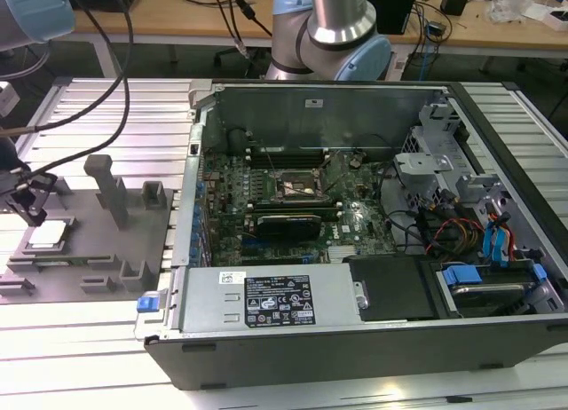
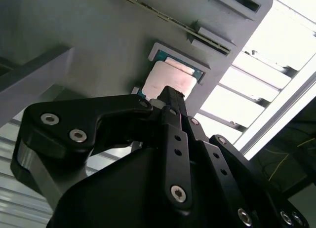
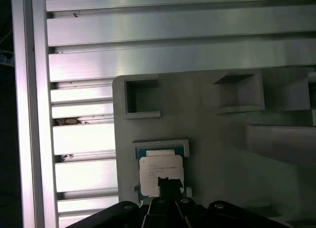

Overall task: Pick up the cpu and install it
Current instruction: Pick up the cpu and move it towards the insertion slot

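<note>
The cpu is a small silver-topped square lying in its pocket on the grey fixture plate, at the exterior view's left. My gripper hangs just above it, with its black fingers drawn together and nothing between them. In both wrist views the fingertip covers one edge of the cpu, which lies flat in the teal-rimmed recess. Whether the tip touches the chip I cannot tell. The dark socket frame sits on the motherboard inside the open computer case.
Grey posts and blocks rise from the fixture plate close to the gripper. The open case stands at the exterior view's right with cables and drive bays inside. Ribbed aluminium table slats surround the plate.
</note>
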Controlling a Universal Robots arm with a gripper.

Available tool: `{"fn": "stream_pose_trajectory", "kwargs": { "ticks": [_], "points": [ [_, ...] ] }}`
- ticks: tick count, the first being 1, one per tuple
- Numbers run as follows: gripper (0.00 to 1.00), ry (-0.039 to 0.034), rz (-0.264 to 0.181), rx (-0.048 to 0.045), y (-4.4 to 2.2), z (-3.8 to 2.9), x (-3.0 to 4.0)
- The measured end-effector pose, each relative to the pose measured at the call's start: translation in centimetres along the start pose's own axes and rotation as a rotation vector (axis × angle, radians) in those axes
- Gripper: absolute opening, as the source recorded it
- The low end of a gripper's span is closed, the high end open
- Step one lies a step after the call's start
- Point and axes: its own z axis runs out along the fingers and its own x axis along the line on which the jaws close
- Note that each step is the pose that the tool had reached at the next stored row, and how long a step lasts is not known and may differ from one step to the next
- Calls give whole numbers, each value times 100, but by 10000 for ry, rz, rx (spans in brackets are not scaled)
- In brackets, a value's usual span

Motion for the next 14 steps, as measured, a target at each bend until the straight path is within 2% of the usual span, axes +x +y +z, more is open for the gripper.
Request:
{"fn": "stream_pose_trajectory", "kwargs": {
  "ticks": [4, 5, 7, 14],
  "points": [
    [11, 3, 4, 3, -1, 44, 2],
    [11, 2, 5, 2, -3, 83, 3],
    [11, 2, 6, 2, -3, 119, 7],
    [11, 3, 4, 7, -3, 156, 17]
  ]
}}
